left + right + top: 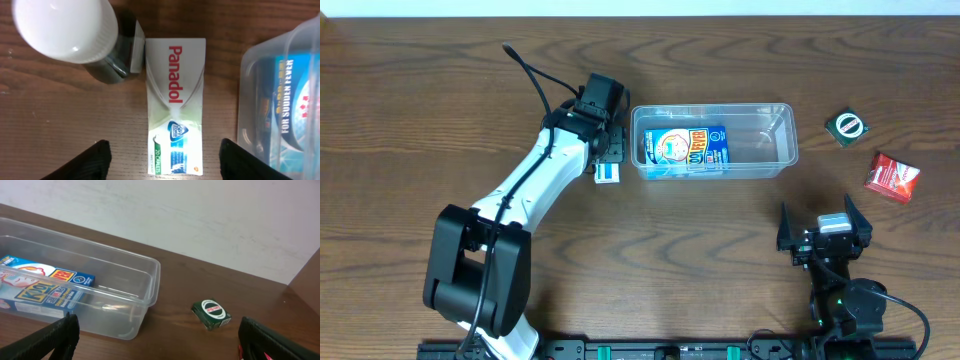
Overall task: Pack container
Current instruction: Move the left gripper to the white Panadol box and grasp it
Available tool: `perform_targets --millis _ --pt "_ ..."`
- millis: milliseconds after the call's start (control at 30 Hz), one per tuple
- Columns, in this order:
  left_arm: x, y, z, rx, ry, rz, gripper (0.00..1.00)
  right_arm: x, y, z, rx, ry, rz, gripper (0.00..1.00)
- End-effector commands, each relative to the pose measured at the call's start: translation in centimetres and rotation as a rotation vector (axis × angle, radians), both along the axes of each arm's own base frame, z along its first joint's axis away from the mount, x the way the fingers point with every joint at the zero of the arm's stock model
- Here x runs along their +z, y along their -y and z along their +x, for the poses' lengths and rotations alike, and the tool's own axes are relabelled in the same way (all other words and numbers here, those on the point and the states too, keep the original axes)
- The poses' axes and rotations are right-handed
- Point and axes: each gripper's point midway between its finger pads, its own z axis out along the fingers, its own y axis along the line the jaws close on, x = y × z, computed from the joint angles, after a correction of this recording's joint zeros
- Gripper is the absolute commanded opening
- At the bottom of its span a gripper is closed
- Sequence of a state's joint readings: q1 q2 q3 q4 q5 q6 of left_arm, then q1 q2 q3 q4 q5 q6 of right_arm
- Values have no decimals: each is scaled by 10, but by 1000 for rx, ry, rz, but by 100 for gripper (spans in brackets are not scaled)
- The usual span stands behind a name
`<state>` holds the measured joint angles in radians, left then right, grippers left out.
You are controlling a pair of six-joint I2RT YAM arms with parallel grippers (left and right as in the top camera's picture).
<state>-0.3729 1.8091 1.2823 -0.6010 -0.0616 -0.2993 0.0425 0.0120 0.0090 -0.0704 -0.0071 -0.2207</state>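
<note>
The clear container [788,140] stands mid-table with a blue cooling-patch box [692,148] inside; it also shows in the left wrist view [260,65] and the right wrist view [145,287]. A white Panadol box [175,100] lies flat on the table just left of the container, partly hidden under the left arm in the overhead view [609,173]. My left gripper [165,167] is open above it, one finger on each side of the box's near end. My right gripper [825,235] is open and empty near the front edge, well clear of the container.
A bottle with a white cap [65,27] stands against the Panadol box's far left corner. A small green box [848,126] [212,314] and a red packet [892,177] lie right of the container.
</note>
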Motion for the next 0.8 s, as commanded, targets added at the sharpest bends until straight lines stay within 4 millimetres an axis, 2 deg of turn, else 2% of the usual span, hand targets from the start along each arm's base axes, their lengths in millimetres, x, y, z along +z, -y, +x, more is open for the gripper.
perform_targets --millis 0,33,167,233,333,567,600,633,667,767 --pt "-9 -2 -3 14 -19 4 64 -1 3 0 -10 0 -13 99" --pt "-10 -2 -2 14 -19 4 61 -1 3 0 -10 0 -13 99" --pt "-11 -1 0 14 -11 1 60 -1 3 0 -10 0 -13 99" --pt "-14 -1 1 22 -16 0 56 -1 3 0 -10 0 -13 99" --pt "-24 -1 1 46 -34 -2 56 -1 3 0 -10 0 -12 99" --pt "-48 0 2 52 -69 10 56 -1 3 0 -10 0 -13 99" --pt "-49 0 3 53 -68 10 57 -1 3 0 -10 0 -13 99" --pt "-51 0 3 53 -69 10 63 -1 3 0 -10 0 -13 99" --pt "-51 0 3 52 -70 11 65 -1 3 0 -10 0 -13 99" --pt "-52 0 3 52 -70 11 65 -1 3 0 -10 0 -13 99"
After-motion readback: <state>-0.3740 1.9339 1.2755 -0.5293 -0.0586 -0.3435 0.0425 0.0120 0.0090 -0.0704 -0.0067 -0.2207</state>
